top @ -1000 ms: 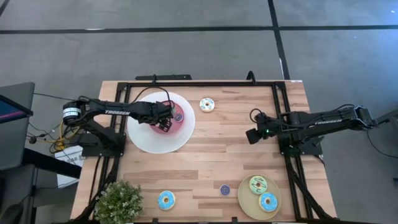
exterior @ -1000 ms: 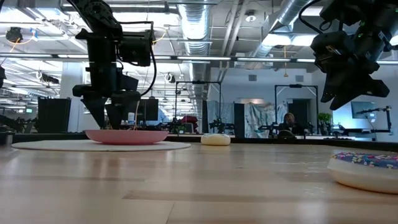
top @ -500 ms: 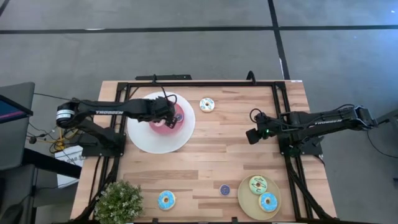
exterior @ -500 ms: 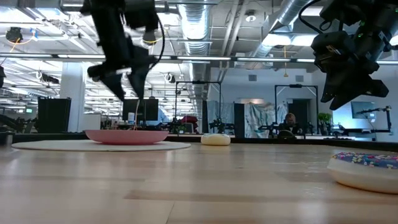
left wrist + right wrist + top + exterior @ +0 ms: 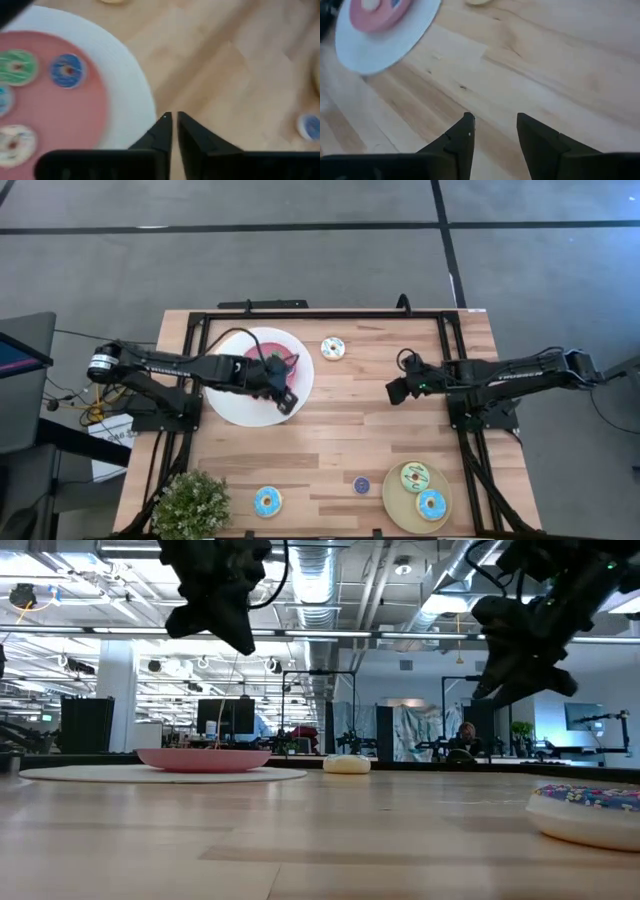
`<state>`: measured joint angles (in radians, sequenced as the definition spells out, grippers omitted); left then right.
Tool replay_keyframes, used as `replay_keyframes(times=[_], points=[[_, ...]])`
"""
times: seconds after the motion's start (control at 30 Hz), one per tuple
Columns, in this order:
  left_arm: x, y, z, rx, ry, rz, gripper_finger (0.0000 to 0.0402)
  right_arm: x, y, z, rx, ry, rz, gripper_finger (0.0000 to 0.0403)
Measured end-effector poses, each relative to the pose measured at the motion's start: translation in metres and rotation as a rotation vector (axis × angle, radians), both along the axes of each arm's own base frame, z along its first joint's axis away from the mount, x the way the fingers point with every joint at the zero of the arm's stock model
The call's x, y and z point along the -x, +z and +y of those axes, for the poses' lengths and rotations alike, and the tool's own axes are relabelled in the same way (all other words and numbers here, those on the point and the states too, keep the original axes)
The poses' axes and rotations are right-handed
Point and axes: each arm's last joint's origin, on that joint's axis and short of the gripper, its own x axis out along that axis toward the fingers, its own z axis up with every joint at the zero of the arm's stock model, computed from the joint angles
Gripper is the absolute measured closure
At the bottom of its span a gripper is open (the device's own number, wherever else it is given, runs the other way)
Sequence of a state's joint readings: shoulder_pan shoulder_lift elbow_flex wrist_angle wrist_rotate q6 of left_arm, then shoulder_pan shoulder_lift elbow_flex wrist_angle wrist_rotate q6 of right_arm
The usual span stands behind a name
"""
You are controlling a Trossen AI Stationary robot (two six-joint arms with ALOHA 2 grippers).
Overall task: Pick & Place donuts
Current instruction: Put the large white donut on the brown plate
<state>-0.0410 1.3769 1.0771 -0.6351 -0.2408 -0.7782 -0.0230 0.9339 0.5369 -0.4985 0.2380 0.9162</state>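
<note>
left claw (image 5: 287,399) lifted off white plate (image 5: 232,405), clenched empty | right claw (image 5: 394,391) released | no legible writing

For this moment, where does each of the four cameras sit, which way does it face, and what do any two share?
High: overhead, straight down on the table; both arms show.
Low: table height, level toward the room; both arms hang in from above.
Left wrist: down past the left gripper at the white plate and tiny donuts.
Right wrist: past the right gripper across bare wood.
Shared: the white plate shows in all four; the cream donut in high and low.
</note>
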Motion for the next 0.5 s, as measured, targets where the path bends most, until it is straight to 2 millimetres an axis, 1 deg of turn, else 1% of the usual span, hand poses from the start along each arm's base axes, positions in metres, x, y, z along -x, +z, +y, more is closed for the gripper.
replay_keyframes(times=[0.03,0.17,0.3,0.4,0.5], points=[[0.000,0.000,-0.002,0.005,-0.026,-0.002,0.0389,-0.002,-0.001,-0.001,0.030,0.034,0.007,0.0260],[0.000,0.000,-0.010,0.033,-0.064,-0.002,0.0384,-0.016,-0.001,-0.003,0.110,0.182,0.003,0.0245],[0.001,0.000,-0.023,-0.048,-0.216,0.021,0.0399,-0.035,0.004,-0.003,0.117,0.238,-0.011,0.0220],[0.003,-0.007,-0.032,-0.078,-0.323,0.035,0.0400,-0.057,0.011,-0.007,0.146,0.284,0.013,0.0190],[0.008,-0.018,-0.036,-0.077,-0.388,0.050,0.0401,-0.086,0.021,-0.015,0.170,0.293,0.024,0.0156]])
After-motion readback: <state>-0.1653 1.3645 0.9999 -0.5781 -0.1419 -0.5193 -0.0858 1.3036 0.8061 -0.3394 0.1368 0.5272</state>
